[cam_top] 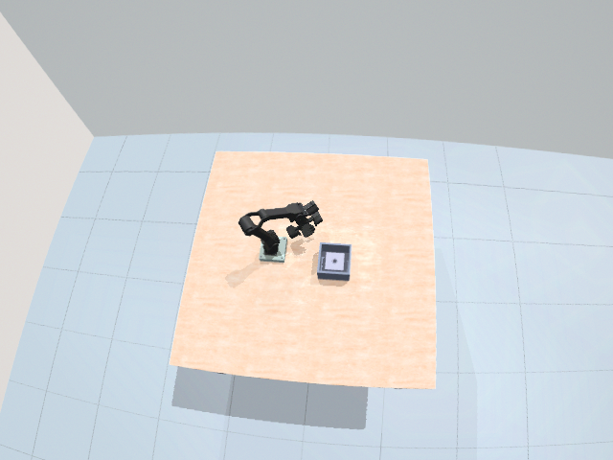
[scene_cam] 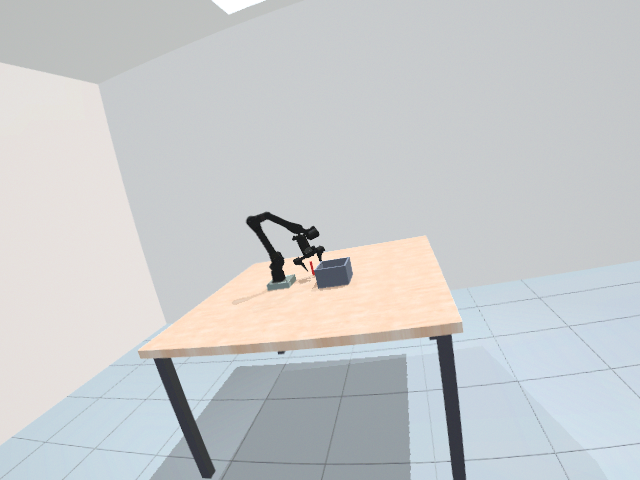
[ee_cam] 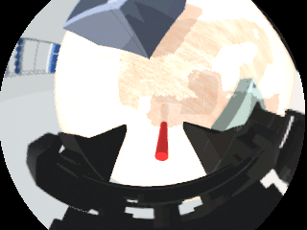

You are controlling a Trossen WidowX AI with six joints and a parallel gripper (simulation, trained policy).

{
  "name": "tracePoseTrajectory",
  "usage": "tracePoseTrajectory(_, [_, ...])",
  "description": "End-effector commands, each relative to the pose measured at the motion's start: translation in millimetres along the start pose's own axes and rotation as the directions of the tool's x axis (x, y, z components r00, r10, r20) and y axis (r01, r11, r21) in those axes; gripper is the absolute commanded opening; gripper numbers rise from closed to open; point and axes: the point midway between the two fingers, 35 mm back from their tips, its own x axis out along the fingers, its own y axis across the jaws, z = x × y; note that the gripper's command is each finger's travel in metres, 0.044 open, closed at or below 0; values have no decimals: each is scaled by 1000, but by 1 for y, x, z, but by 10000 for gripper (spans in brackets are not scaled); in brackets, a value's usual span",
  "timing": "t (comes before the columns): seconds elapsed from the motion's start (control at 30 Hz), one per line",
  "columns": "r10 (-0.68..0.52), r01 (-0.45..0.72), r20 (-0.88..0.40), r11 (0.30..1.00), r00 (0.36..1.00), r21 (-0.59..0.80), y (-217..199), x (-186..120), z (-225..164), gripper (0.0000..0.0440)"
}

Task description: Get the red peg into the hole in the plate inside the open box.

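The red peg stands upright on the table, left of the box in the exterior view. It is hidden under the arm in the top view. My gripper is open and points down over the peg. In the wrist view the peg shows in the gap between the two fingers, touched by neither. The open blue-grey box stands beside them. The pale plate with its dark, empty hole shows inside it.
The wooden table carries the arm's pale green base, left of the box. The box wall is close to the gripper on the right in the exterior view.
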Motion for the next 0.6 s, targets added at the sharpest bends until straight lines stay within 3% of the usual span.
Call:
tracePoseTrajectory(0.0, [-17,17,-2,1000,1000,15,-6,9,-1,385])
tracePoseTrajectory(0.47, [-73,75,-81,997,994,21,-9,12,-6,25])
tracePoseTrajectory(0.57, [-51,51,-52,999,997,0,-3,6,0,11])
